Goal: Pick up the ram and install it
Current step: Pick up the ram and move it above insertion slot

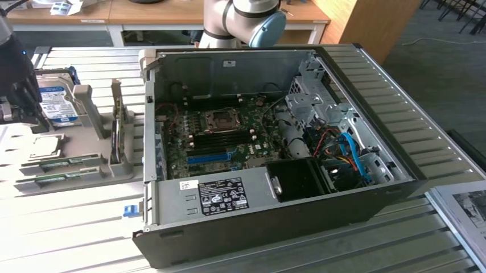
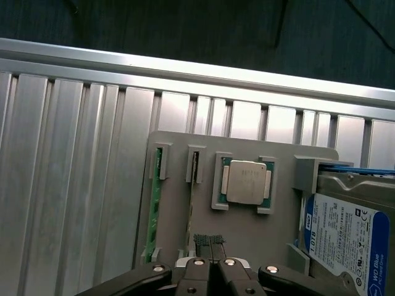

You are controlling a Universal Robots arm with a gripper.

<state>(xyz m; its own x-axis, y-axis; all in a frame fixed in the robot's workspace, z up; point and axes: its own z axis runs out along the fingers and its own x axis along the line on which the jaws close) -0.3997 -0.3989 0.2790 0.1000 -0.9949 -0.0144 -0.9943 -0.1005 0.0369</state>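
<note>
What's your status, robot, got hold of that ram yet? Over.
Gripper shut, empty, over the grey tray. Ram on edge in its tray slot, not gripped. CPU and hard drive alongside, nothing covering the ram.

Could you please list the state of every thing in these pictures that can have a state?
Gripper: jaws shut, holding nothing, above the tray.
Ram: in its tray slot, not picked up.
Processor chip: lying flat in its tray recess.
Hard drive: standing on edge in the tray.
Computer case: lying on its side, open, cover off.
</note>
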